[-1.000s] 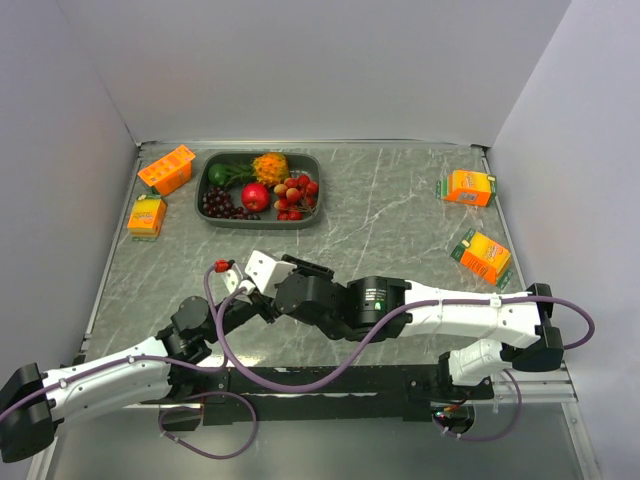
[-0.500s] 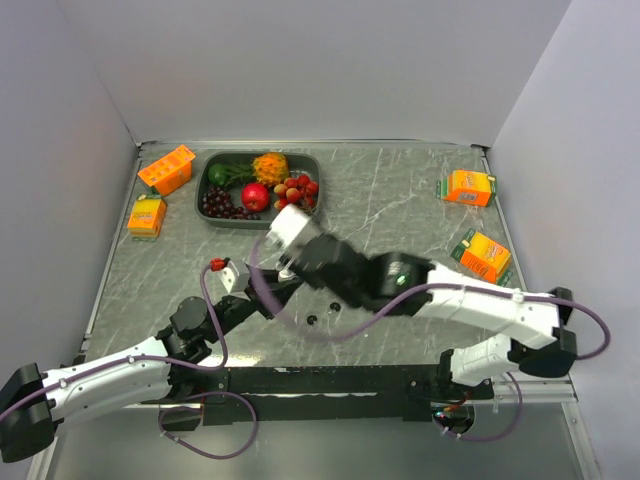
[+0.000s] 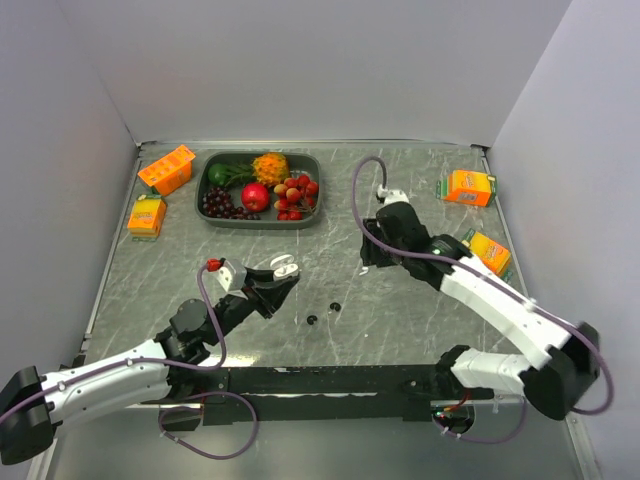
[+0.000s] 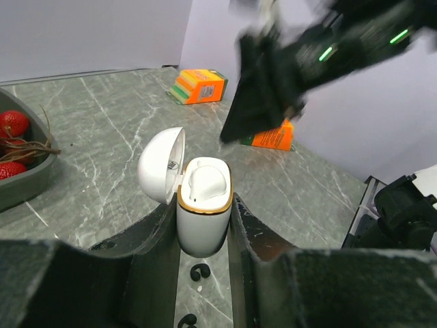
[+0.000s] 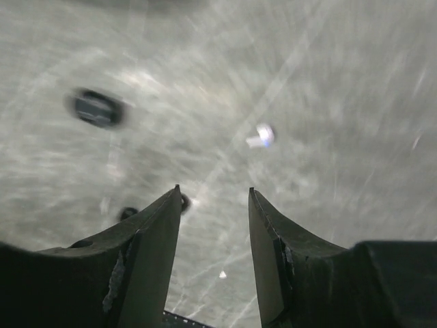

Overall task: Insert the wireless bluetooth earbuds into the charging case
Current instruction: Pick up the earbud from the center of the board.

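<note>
The left gripper [image 3: 271, 286] is clamped on a white, gold-rimmed plastic charging case [image 4: 203, 229]. It holds the case upright above the grey marble-patterned table [image 3: 400, 200], with the rounded lid hinged open. A dark mark inside the lid is too small to read. Two tiny black earbuds [image 3: 312, 320] lie loose on the table near the case, close together. The right gripper [image 5: 213, 193] hangs farther right, jaws spread with nothing between them. Print on the orange cartons [image 4: 199, 85] is illegible.
</note>
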Motion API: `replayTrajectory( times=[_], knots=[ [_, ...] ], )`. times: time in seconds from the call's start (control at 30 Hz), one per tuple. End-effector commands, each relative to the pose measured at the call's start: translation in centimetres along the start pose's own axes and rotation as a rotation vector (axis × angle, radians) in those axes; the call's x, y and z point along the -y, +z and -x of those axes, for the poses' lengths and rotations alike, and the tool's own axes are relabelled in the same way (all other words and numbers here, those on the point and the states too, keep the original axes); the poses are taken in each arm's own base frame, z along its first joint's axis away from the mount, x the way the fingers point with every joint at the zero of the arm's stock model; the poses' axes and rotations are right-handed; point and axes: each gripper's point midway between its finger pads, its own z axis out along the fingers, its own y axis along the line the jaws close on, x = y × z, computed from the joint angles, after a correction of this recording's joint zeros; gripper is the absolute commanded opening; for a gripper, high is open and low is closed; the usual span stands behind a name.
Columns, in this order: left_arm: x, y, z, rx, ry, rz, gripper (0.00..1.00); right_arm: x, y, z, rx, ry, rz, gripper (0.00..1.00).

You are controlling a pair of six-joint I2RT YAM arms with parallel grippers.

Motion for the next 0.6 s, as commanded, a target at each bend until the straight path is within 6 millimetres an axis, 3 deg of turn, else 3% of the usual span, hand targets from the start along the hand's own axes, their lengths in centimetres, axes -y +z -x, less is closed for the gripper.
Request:
replayTrajectory(
  times=[0.0,0.13,0.23,0.57],
  knots=[
    [0.3,0.0,1.6,0.051,-0.028,-0.002,0.01,0.3,3.9,-4.1,-0.127,0.343,0.085,0.51],
    [0.4,-0.2,1.6,0.052,-0.036,-0.007,0.01,1.3,6.8,-6.0,-0.192,0.421,0.005,0.53],
    [0.3,-0.5,1.5,0.052,-0.039,-0.006,0.01,1.8,8.3,-6.2,-0.222,0.465,-0.042,0.54],
    [0.2,-0.6,1.4,0.055,-0.046,-0.005,0.01,3.4,12.0,-7.7,-0.28,0.762,-0.135,0.53]
  ],
)
